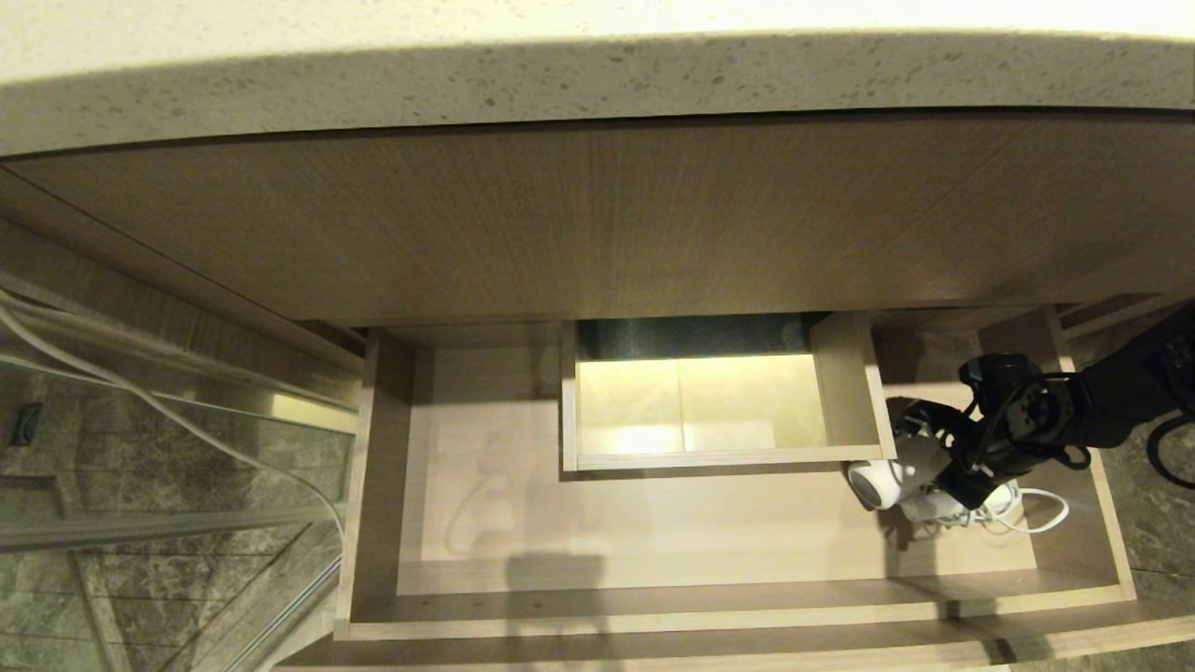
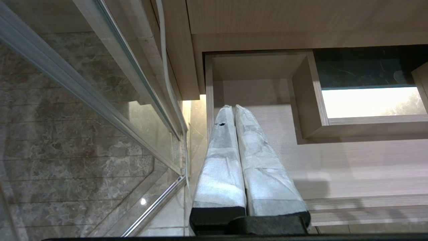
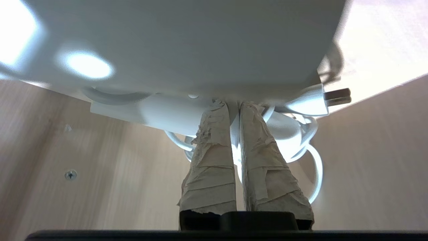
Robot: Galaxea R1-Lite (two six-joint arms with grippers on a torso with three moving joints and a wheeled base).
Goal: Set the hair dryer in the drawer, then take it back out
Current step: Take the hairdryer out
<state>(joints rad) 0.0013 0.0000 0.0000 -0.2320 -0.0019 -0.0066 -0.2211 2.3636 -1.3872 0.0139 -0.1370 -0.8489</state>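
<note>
The drawer (image 1: 653, 621) stands pulled out, with a pale floor and a boxed cutout (image 1: 719, 458) at mid-back. The white hair dryer (image 1: 878, 483) is at the drawer's right end, just right of the cutout, its round nozzle facing left. Its white cord (image 1: 1046, 509) loops beside it on the drawer floor. My right gripper (image 1: 938, 490) reaches in from the right and is shut on the hair dryer. In the right wrist view the gripper (image 3: 233, 107) pinches a thin white part under the dryer's body (image 3: 187, 50), with the plug (image 3: 336, 95) beside it. My left gripper (image 2: 234, 107) hangs shut and empty above the drawer's left wall (image 2: 209, 100).
A taller wood panel (image 1: 597, 224) and a speckled stone countertop (image 1: 597, 84) overhang the drawer's back. A glass partition (image 1: 140, 485) with a white cable (image 1: 140, 401) stands to the left. The right arm (image 1: 1102, 401) crosses the drawer's right wall.
</note>
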